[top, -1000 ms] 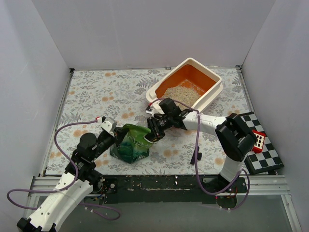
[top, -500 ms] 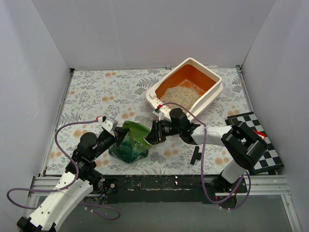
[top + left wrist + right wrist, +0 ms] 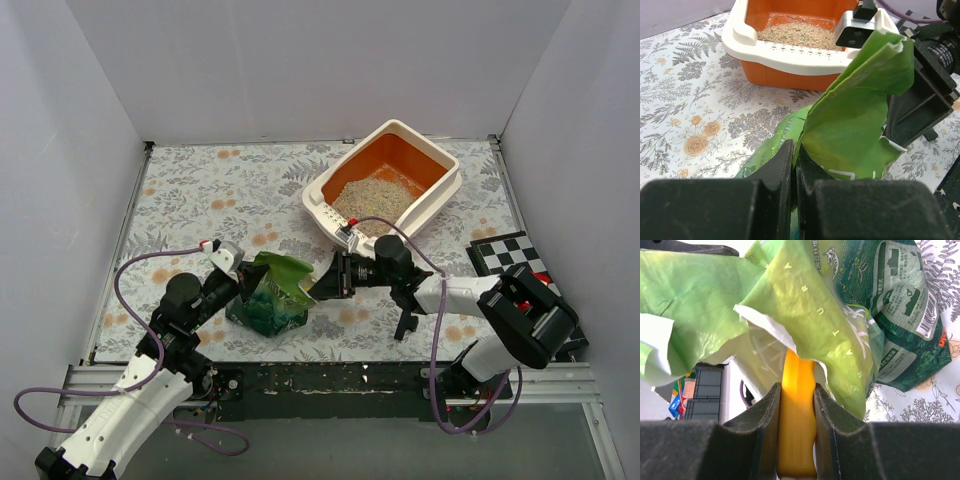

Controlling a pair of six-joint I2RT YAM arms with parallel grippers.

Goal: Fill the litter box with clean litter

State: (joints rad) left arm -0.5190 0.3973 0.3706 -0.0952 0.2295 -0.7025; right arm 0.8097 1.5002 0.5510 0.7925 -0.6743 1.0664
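Observation:
The litter box (image 3: 442,163), cream outside and orange inside, stands at the back right and holds a pile of clean litter (image 3: 375,196). It also shows in the left wrist view (image 3: 790,56) with its litter (image 3: 795,32). A green bag (image 3: 268,298) stands on the table in front of my arms. My left gripper (image 3: 240,283) is shut on the bag's left edge (image 3: 855,115). My right gripper (image 3: 325,285) is at the bag's open mouth. It is shut on a yellow handle (image 3: 797,415) that runs in under the bag's flap (image 3: 805,305).
A black-and-white checkered board (image 3: 505,252) lies at the right edge, partly under my right arm. White walls close the table on three sides. The floral table cover (image 3: 200,200) stretches left of the litter box. Purple cables loop beside both arms.
My right arm has risen a little. Its gripper has stayed at the bag's mouth. My left gripper keeps its hold on the bag.

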